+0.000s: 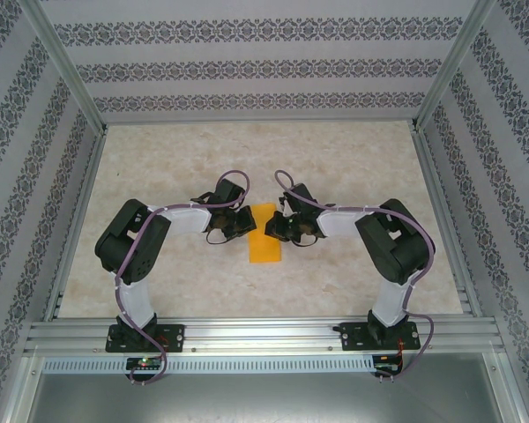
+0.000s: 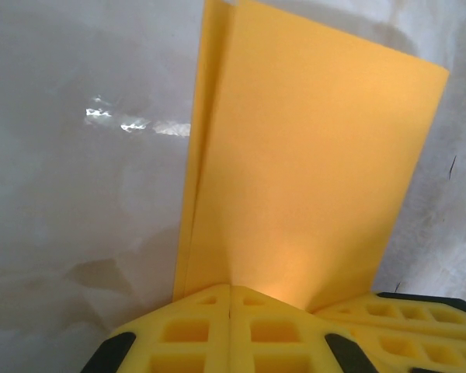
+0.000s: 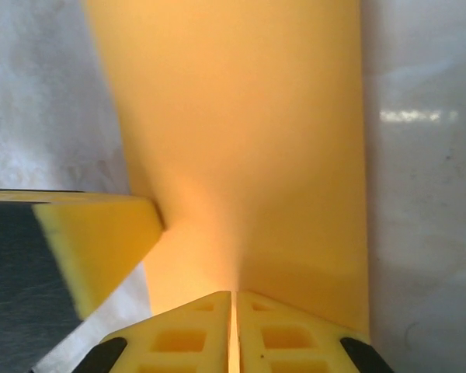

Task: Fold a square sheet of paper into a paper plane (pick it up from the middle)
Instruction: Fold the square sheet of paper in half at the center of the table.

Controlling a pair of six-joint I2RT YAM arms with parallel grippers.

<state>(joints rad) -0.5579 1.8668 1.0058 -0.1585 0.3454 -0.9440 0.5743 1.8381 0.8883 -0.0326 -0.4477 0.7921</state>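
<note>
The square sheet of paper (image 1: 264, 238) is orange-yellow and lies folded into a narrow rectangle at the middle of the table, between my two grippers. My left gripper (image 1: 246, 222) meets its left long edge. In the left wrist view the left gripper (image 2: 231, 289) has its jaws pressed together at the sheet's (image 2: 311, 155) near edge, and a soft crease rises from their tips. My right gripper (image 1: 279, 226) meets the opposite edge. In the right wrist view the right gripper (image 3: 234, 297) is slightly open with a sliver of sheet (image 3: 241, 132) in the seam. No finished paper plane is in view.
The pale marbled tabletop (image 1: 167, 159) is walled by patterned panels and metal rails (image 1: 264, 330). A finger of the left gripper (image 3: 93, 241) touches the sheet's left edge in the right wrist view. The right gripper's pads (image 2: 404, 318) show at the lower right of the left wrist view.
</note>
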